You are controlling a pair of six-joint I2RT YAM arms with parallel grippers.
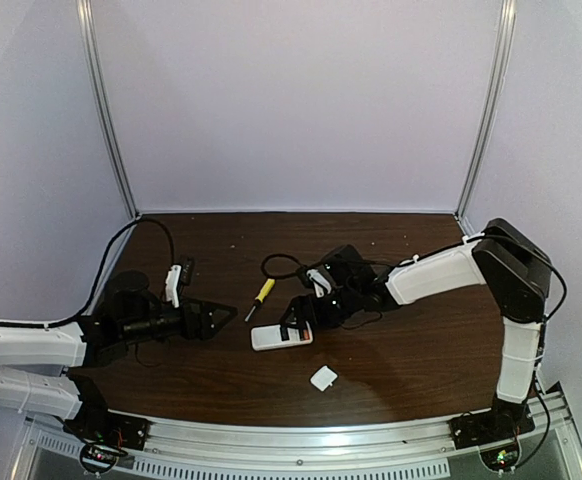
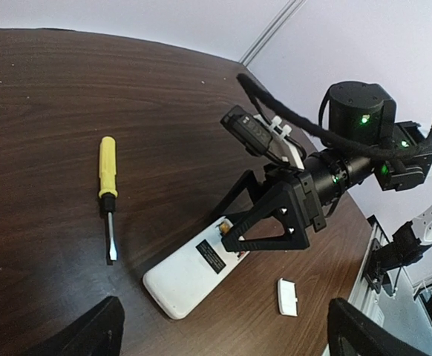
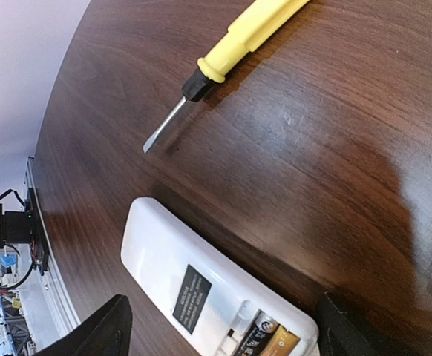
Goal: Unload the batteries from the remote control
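Batteries (image 3: 269, 335), slim orange cylinders, in flat white remote control (image 3: 173, 261) (back up).
Left gripper (image 1: 226, 317), right gripper (image 1: 293, 328): jaws wide, empty.

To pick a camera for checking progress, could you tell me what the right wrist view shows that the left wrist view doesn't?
Right wrist only: a clear look at the batteries in the open compartment of the remote control. Left wrist only: the small white cover. Both: the right arm's fingers at the remote's battery end, the yellow-handled screwdriver and the remote's white back with its dark label.
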